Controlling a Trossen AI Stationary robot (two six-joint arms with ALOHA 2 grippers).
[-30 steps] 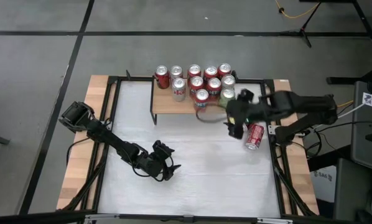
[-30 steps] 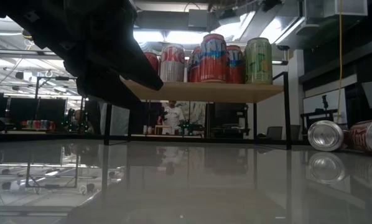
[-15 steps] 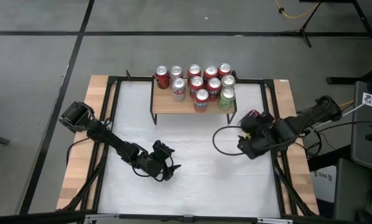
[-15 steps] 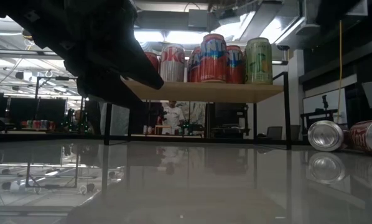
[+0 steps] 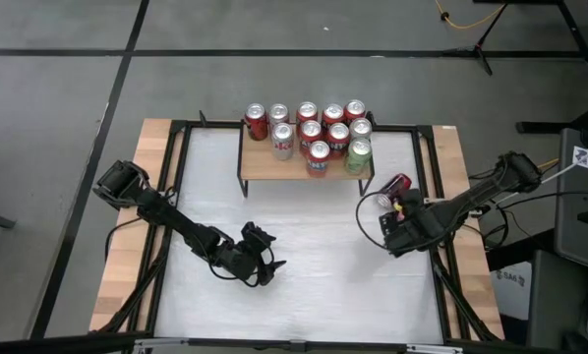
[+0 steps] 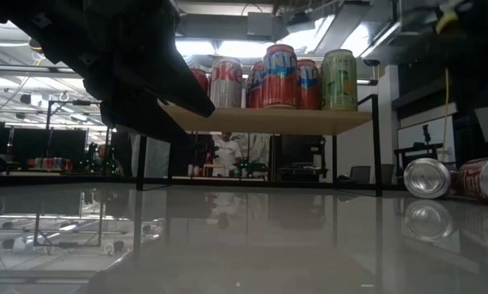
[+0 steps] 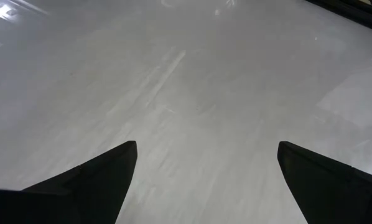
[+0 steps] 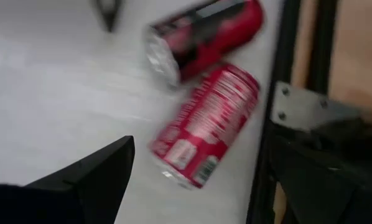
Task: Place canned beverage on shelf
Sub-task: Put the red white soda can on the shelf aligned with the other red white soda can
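The shelf (image 5: 274, 165), a light-wood plank on thin black legs, stands at the table's far middle with several upright cans (image 5: 314, 128) on its top (image 6: 268, 121). Two cans lie on their sides near the right edge: a dark red one (image 8: 204, 37) and a bright red one (image 8: 208, 124). My right gripper (image 8: 204, 193) hangs open above the bright red can, pointing steeply down and touching nothing; in the high view my right gripper (image 5: 394, 218) hides that can. My left gripper (image 5: 260, 258) rests open over bare tabletop, left of centre.
The black table frame (image 8: 279, 93) and the wooden side board run close beside the lying cans. In the low view both lying cans (image 6: 456, 178) show at the right, past the shelf's leg (image 6: 379, 143). White tabletop (image 5: 304, 275) lies between the two arms.
My right gripper has drawn back from the shelf's right end toward the table's near right, sunk lower and rolled about its own axis, ending above the bright red lying can. The cans have not moved.
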